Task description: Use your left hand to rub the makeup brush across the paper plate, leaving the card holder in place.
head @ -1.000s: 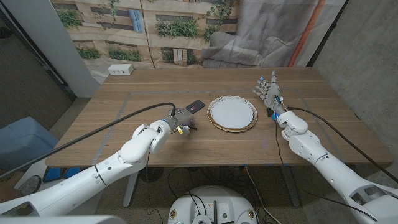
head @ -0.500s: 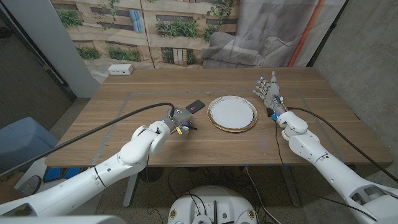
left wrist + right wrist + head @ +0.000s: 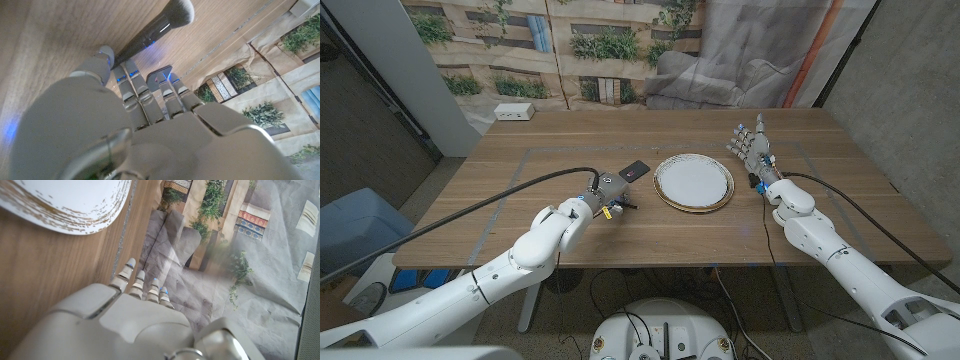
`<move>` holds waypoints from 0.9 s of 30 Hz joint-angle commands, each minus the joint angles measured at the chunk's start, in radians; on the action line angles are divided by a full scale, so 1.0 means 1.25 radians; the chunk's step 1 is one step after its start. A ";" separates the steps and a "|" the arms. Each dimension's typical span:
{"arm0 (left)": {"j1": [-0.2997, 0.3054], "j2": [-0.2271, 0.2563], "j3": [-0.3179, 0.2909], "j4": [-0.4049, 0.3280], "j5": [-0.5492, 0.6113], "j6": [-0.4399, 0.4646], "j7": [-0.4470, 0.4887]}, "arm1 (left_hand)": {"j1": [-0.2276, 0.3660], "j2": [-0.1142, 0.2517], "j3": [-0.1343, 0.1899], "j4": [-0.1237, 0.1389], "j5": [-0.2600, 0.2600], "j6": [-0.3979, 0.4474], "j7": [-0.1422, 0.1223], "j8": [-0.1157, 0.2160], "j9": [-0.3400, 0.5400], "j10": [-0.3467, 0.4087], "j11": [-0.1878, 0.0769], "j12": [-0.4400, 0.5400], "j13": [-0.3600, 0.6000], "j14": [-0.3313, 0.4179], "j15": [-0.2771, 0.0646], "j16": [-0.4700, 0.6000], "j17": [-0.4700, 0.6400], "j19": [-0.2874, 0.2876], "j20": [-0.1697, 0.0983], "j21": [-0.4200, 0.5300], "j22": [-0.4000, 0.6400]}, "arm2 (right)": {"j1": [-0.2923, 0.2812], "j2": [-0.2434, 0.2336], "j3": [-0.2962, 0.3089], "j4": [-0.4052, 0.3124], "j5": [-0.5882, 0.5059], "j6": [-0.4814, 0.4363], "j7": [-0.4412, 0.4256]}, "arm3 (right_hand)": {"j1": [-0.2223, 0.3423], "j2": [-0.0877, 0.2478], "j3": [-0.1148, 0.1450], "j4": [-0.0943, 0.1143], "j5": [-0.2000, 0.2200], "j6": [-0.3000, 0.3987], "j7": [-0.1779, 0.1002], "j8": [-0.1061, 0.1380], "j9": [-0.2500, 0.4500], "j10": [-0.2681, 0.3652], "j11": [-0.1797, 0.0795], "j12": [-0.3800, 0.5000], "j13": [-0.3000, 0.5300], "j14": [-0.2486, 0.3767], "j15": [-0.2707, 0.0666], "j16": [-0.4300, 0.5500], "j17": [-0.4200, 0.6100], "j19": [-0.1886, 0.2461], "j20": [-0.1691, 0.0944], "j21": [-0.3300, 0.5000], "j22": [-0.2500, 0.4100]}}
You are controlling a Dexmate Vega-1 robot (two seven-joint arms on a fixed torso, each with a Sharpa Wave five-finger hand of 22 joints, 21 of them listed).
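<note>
Your left hand sits left of centre on the grained wooden table, its fingers curled down beside the slim dark makeup brush with its fluffy grey head; whether they pinch it you cannot tell. The round white paper plate with a gold-flecked rim lies at centre, the flat dark card holder just left of it. Your right hand stands upright at the right, fingers straight and slightly apart, holding nothing.

Paper plate: white, with a broken gold-brown band around the rim. Makeup brush: black handle, grey bristle head. Card holder, just beside the plate: black with a small red mark. Table: brown wood grain. Left hand and right hand: pale grey-white, blue points at the fingers.
</note>
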 commanded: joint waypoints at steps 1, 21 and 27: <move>0.014 -0.002 0.003 0.017 0.004 -0.003 0.079 | 0.018 -0.002 -0.009 0.002 -0.001 0.024 -0.001 -0.001 0.002 0.021 0.000 0.003 0.003 0.015 -0.106 -0.002 0.002 0.016 -0.004 0.005 0.002 | 0.000 0.000 0.000 0.000 0.000 0.001 0.000 | 0.004 0.080 0.000 0.004 0.005 -0.006 0.000 0.004 0.002 -0.006 0.000 0.006 0.001 0.000 0.006 0.003 0.003 0.001 0.006 0.005 0.005; 0.001 -0.009 0.019 0.049 0.000 -0.011 0.107 | 0.055 0.018 -0.023 0.006 0.000 0.086 0.016 -0.005 0.000 0.081 -0.003 0.007 0.007 0.051 -0.121 -0.003 0.003 0.046 -0.006 0.005 0.002 | 0.000 0.000 0.000 0.000 0.000 0.001 0.000 | 0.004 0.080 0.000 0.004 0.005 -0.006 0.001 0.004 0.002 -0.006 0.000 0.006 0.001 -0.001 0.006 0.003 0.003 0.001 0.005 0.005 0.005; -0.006 -0.008 0.024 0.062 -0.006 -0.019 0.114 | 0.069 0.035 -0.031 0.007 -0.001 0.108 0.024 -0.009 0.002 0.113 -0.003 0.012 0.009 0.065 -0.124 -0.004 0.003 0.046 -0.007 0.002 0.003 | 0.000 0.000 0.000 0.001 0.000 0.002 0.000 | 0.004 0.080 0.000 0.004 0.005 -0.006 0.001 0.004 0.002 -0.008 0.000 0.005 0.001 -0.001 0.007 0.003 0.003 0.001 0.005 0.005 0.005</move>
